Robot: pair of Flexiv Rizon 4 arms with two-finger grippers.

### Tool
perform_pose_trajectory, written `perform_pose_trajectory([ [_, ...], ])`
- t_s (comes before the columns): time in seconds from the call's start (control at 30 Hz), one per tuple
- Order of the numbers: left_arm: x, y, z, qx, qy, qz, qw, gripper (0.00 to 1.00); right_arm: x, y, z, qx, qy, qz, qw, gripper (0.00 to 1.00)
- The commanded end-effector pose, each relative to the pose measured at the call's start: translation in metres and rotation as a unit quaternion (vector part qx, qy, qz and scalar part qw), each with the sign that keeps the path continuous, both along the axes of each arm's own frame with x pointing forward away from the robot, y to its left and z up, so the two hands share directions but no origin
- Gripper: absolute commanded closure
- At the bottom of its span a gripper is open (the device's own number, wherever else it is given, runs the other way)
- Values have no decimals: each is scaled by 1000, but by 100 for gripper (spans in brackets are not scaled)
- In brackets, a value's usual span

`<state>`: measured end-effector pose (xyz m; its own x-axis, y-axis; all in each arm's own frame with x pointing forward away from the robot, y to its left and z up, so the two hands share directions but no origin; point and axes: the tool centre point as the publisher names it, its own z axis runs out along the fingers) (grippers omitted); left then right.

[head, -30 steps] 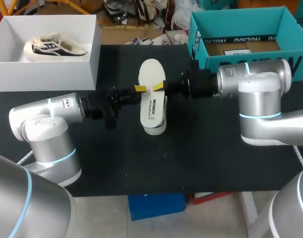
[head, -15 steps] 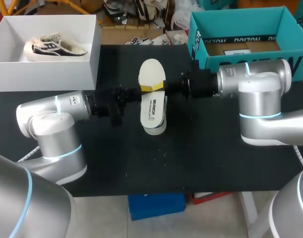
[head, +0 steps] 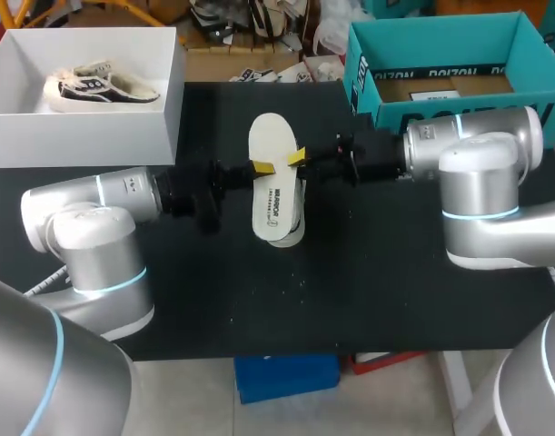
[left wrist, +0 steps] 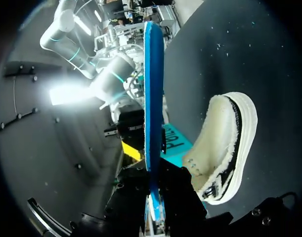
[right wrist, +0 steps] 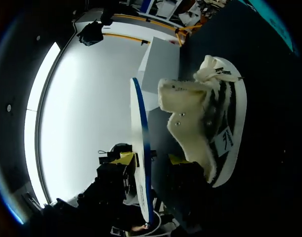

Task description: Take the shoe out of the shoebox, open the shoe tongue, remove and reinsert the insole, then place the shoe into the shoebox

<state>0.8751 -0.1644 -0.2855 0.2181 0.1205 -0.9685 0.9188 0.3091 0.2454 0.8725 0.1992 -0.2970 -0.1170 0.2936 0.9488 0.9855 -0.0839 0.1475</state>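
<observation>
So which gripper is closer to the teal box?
Right. The right gripper is at the insole's edge on the teal box's side. The left gripper is at the insole's opposite edge, farther away.

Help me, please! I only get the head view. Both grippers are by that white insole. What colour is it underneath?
Observer: Blue. The left wrist view shows the insole edge-on, and its lower face is bright blue.
Operator: Is the shoe under there? I can barely see it.
Observer: Yes. In the right wrist view the shoe sits below the insole. It is black and white with a fluffy cream lining, and the insole is fully out of it.
Operator: Is the left gripper really holding the insole?
Observer: Yes. In its own wrist view the left gripper has a finger on each face of the insole, so it is shut on it.
</observation>
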Motion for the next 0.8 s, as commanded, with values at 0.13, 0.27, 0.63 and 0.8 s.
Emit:
perform_pose_trajectory([
  [0.13,-54,29,3,53,45,20,997,100,-29,-35,13,-92,18,-65,993,0],
  [0.27,-71,40,-1,67,66,29,995,100,-38,-50,19,-129,23,-82,988,0],
  [0.63,-95,53,-4,86,78,27,993,100,-42,-56,23,-151,25,-86,984,0],
  [0.8,-102,52,-8,87,87,15,992,100,-42,-56,23,-151,25,-86,984,0],
])
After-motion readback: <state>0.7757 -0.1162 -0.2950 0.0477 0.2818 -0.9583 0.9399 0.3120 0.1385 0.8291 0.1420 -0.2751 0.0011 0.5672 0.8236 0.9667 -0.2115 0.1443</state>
